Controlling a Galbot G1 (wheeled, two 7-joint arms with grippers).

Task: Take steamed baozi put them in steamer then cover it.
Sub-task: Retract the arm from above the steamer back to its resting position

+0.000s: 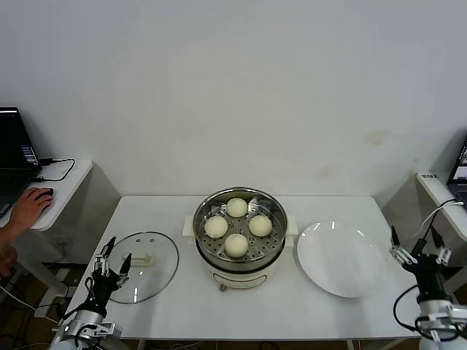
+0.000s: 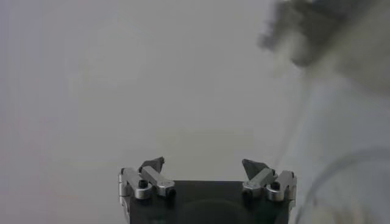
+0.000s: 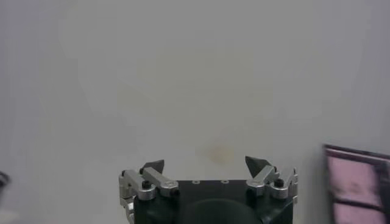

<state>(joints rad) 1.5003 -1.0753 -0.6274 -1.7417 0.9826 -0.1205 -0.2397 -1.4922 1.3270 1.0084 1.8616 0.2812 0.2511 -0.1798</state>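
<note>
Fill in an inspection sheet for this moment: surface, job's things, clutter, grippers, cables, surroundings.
Surface: white table.
Job's things: four baozi on the perforated tray of the steamer; glass cover flat on the table left of it, not yet on.
Clutter: white plate, bare, right of the steamer.
Grippers: left gripper open, at the table's left edge by the cover; right gripper open, beyond the table's right edge; neither holds anything.
Cables: black cable on the left side table.
Surroundings: person's hand and laptop there.

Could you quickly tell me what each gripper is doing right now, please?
Left gripper: open, holding nothing, near the glass lid.
Right gripper: open, holding nothing, beside the plate.
</note>
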